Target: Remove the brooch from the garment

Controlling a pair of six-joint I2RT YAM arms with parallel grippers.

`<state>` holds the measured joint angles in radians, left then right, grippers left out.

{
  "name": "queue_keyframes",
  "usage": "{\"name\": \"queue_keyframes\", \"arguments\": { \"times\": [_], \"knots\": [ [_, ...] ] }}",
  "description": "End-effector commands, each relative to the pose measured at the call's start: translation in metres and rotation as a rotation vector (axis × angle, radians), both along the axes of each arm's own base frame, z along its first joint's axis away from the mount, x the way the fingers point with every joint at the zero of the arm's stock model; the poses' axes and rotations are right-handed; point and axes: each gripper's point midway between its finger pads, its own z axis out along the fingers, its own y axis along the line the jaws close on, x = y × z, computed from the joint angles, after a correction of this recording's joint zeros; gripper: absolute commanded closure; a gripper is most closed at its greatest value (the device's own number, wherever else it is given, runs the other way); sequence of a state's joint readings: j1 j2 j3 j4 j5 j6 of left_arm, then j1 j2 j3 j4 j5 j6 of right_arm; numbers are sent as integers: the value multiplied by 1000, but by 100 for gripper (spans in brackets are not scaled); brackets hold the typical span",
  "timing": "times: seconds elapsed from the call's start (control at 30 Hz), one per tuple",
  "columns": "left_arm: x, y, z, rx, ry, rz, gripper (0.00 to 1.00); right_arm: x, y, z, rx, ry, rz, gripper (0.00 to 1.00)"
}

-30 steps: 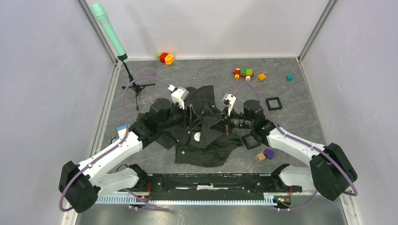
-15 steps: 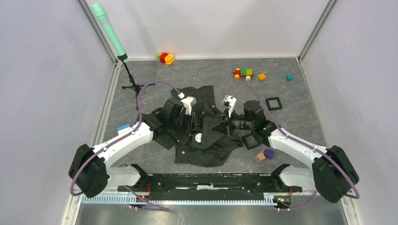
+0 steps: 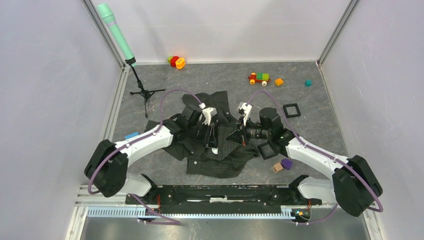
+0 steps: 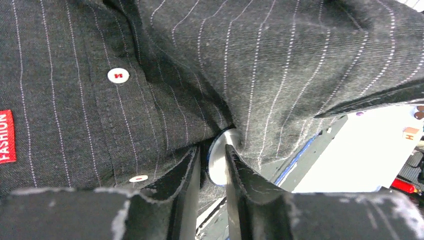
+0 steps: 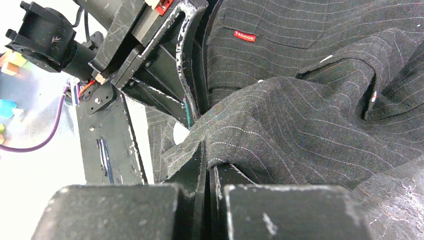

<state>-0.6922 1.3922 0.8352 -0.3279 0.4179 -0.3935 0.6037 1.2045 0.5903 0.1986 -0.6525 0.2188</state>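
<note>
Charcoal pinstriped cloth of the garment (image 3: 217, 167) lies crumpled on the table (image 3: 200, 80) between the arms. The left gripper (image 4: 212, 150) sets its fingers narrowly apart on either side of the brooch (image 4: 219, 161), a pale blue-rimmed disc peeking from under a fold. I cannot tell whether they pinch it. The right gripper (image 5: 207, 150) is clamped on a raised fold of the garment just beside.

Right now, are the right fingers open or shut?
Shut: the right gripper pinches a fold of the garment, its fingers nearly touching.
</note>
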Motion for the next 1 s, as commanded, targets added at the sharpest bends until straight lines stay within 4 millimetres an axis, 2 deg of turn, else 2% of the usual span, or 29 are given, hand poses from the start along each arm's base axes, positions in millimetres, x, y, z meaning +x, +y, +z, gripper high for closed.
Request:
{"name": "queue_keyframes", "arguments": {
  "times": [0.0,0.07,0.33,0.43,0.63,0.87,0.97],
  "knots": [
    [0,-19,24,-117,-39,-83,72,1,-2,3,2,-36,-5,100],
    [-3,-21,29,-141,-32,-94,76,2,-3,0,-7,-29,-11,100],
    [-9,-14,45,-147,-58,-91,74,5,-3,-10,-35,-7,-20,100],
    [-12,-16,37,-138,-21,-105,75,5,-2,-9,-29,-4,-16,100],
    [2,-9,18,-40,-22,-48,73,4,-2,-5,-21,-8,-12,100],
    [11,-6,14,-3,-41,-16,78,2,-2,-5,-20,-7,-7,100],
    [14,-8,20,-18,-61,-5,75,2,-2,-6,-22,-3,-6,100]
  ]
}}
